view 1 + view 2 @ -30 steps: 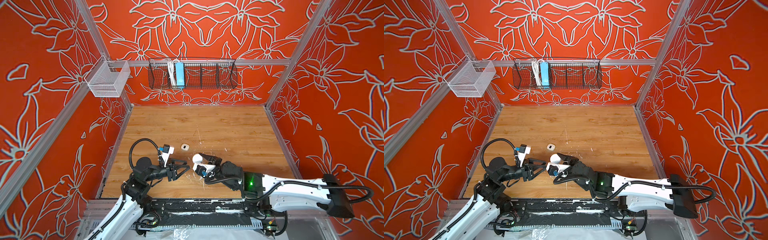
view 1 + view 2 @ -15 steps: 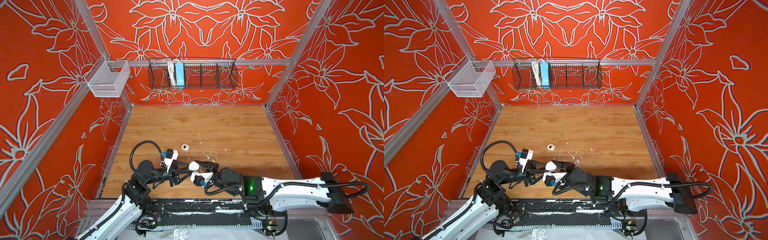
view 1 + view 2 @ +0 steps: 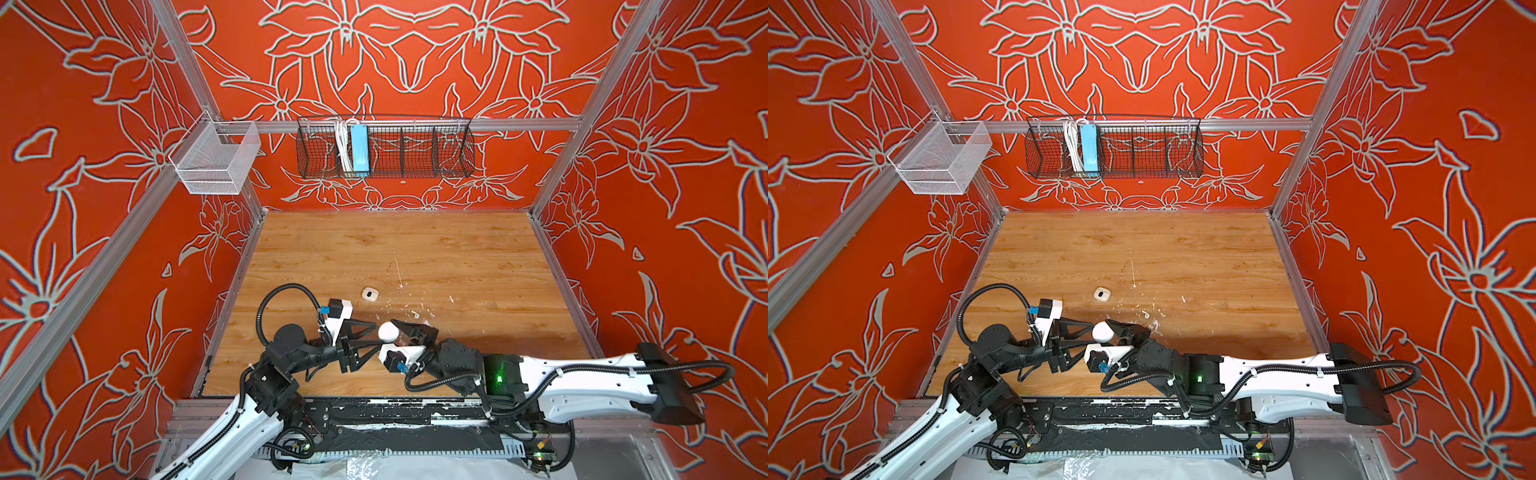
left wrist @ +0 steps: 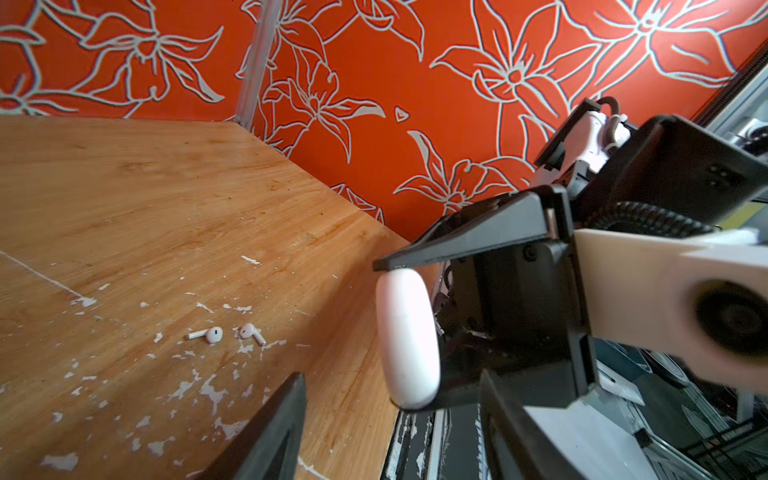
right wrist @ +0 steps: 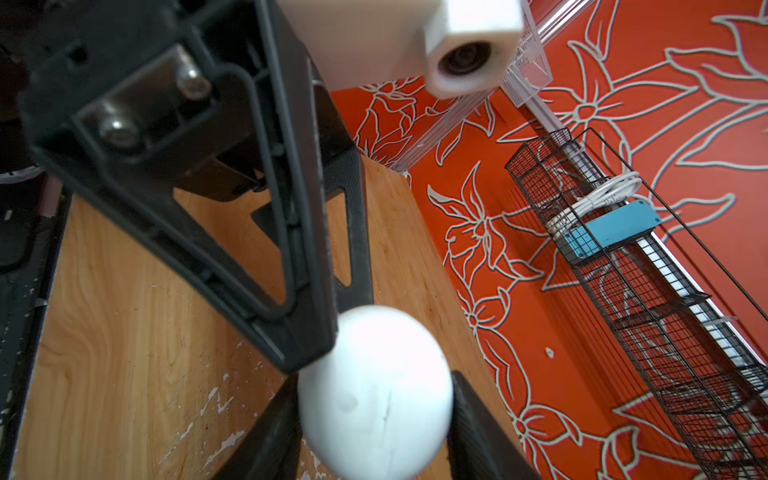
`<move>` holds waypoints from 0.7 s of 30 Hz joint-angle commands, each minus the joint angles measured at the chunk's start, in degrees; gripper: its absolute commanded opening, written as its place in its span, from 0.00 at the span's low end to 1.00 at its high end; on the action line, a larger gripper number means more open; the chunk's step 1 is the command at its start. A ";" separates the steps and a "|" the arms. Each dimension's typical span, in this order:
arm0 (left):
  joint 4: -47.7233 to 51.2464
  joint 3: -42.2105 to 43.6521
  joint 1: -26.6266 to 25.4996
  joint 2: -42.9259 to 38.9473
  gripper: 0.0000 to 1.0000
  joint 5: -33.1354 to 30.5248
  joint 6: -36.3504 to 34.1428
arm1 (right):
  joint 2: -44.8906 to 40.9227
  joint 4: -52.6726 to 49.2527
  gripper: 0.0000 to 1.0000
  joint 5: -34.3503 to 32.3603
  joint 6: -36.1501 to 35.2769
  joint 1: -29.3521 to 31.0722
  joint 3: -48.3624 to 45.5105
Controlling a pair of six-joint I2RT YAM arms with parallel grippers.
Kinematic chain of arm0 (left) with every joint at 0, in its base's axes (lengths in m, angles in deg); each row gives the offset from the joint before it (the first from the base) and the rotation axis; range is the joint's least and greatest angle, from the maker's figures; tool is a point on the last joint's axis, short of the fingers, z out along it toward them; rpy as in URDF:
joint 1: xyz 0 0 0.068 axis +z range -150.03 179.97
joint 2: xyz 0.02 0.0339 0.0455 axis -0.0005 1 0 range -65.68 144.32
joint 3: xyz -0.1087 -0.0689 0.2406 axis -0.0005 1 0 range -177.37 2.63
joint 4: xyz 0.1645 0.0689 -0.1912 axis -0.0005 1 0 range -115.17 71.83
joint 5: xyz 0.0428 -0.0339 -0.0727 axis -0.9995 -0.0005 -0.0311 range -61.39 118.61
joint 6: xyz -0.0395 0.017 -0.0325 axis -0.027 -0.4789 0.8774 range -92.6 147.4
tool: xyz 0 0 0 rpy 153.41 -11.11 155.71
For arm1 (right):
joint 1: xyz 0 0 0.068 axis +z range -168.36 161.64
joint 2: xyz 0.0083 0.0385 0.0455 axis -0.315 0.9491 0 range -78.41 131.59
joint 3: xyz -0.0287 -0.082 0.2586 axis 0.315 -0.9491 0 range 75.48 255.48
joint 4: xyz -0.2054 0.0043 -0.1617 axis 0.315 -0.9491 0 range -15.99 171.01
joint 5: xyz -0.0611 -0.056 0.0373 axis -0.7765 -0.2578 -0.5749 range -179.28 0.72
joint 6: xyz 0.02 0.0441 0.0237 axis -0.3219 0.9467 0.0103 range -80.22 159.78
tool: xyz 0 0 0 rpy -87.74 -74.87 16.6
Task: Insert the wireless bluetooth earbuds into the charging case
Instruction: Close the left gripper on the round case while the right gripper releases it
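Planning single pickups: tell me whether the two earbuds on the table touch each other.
Apart. The left wrist view shows bare table between one earbud and the other earbud, heads facing, stems pointing away.

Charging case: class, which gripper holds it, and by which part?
The right gripper holds the charging case, pinched at its two opposite rounded ends.

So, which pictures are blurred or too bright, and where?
Right wrist view: the case is washed out and soft, the wire basket behind sharp. Left wrist view: glare on the case, yet the earbuds on the table are sharp. Both top views: sharp overall.
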 commanded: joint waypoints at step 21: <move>-4.23 -1.51 -0.56 5.81 0.36 5.01 0.45 | 3.84 1.99 0.36 0.75 2.42 -0.40 2.01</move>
